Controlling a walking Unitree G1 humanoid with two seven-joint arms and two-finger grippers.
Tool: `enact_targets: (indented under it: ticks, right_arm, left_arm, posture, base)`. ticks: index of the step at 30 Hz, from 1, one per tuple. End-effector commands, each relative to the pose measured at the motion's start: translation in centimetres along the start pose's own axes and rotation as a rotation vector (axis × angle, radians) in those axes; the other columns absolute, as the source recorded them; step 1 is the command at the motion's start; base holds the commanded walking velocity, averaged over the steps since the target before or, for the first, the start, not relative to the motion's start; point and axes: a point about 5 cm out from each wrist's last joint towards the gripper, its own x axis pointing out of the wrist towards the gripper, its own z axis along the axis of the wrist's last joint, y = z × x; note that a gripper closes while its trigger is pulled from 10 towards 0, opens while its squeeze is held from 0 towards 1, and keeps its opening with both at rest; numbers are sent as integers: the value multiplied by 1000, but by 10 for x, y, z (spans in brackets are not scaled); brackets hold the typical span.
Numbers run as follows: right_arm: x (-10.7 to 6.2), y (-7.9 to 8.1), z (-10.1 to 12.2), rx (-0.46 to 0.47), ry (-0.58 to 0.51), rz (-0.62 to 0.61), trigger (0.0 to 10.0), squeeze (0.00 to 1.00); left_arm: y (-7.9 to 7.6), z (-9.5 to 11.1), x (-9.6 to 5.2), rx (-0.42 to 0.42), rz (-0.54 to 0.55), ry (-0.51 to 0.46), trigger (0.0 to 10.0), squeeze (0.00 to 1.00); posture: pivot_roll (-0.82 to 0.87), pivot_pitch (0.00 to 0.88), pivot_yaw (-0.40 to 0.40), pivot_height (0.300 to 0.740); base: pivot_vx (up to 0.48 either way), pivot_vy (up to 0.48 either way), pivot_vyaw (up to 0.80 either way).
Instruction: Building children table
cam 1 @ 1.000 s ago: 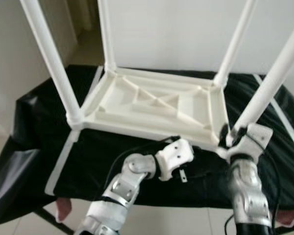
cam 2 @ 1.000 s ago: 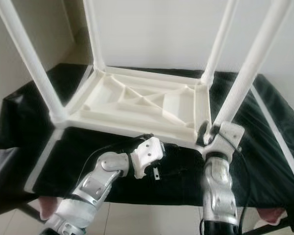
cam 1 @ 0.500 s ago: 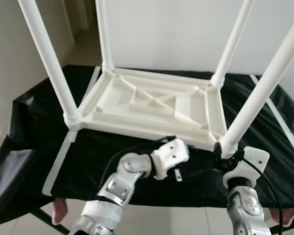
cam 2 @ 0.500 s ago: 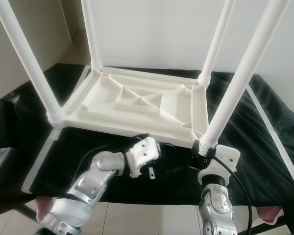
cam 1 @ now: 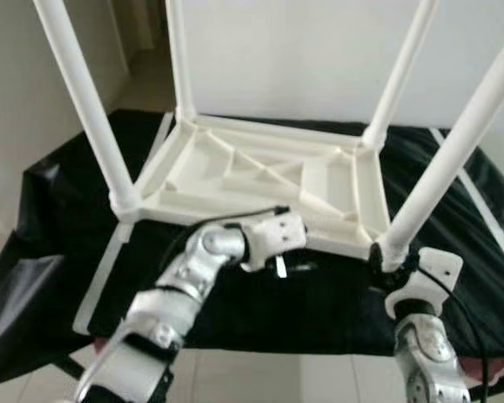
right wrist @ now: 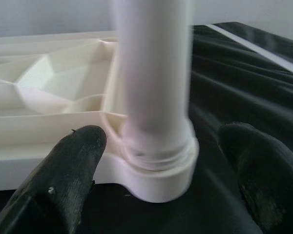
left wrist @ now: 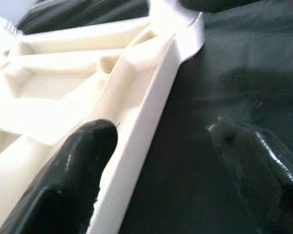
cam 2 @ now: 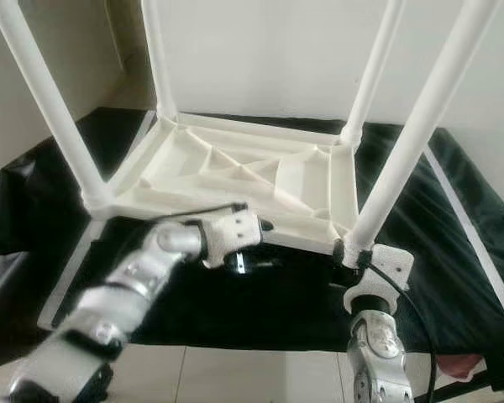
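A black cloth [cam 1: 59, 252] with white stripes [cam 1: 109, 269] is covering the table and draping over its left edge. A plain white wall [cam 1: 294, 59] is standing behind it, with a beige wall [cam 1: 17, 117] at left. Pale floor tiles [cam 1: 260, 378] are reflecting soft daylight below.

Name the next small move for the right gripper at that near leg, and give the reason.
Probably close the right gripper on the near right leg. Its fingers stand open either side of the leg's base, not touching it, where the leg sits in the corner socket of the upturned white table top. The left gripper already straddles the near rim, open.
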Motion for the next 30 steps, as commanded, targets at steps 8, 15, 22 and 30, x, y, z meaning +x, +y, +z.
enact_targets:
  ticks: [8,15,22,30]
  right_arm:
    - [-1,-20,-5,-21,20,-96,10000,0]
    - [1,-32,-6,-38,18,-150,10000,0]
    - [6,-41,-5,-52,9,-162,10000,0]
    - [2,-13,-13,-56,39,-11,10000,0]
  left_arm:
    - [35,-23,-9,-38,387,186,10000,0]
    - [51,-37,-20,-86,505,301,10000,0]
    - [61,-35,-23,-111,535,300,10000,0]
    - [65,-27,-22,-256,502,174,10000,0]
  posture:
    - [-69,0,-10,740]
    - [-76,0,-2,740]
    - [-78,0,4,740]
    - [-80,0,9,740]
  base:
    - [0,0,0]
    - [0,0,0]
    - [0,0,0]
    - [0,0,0]
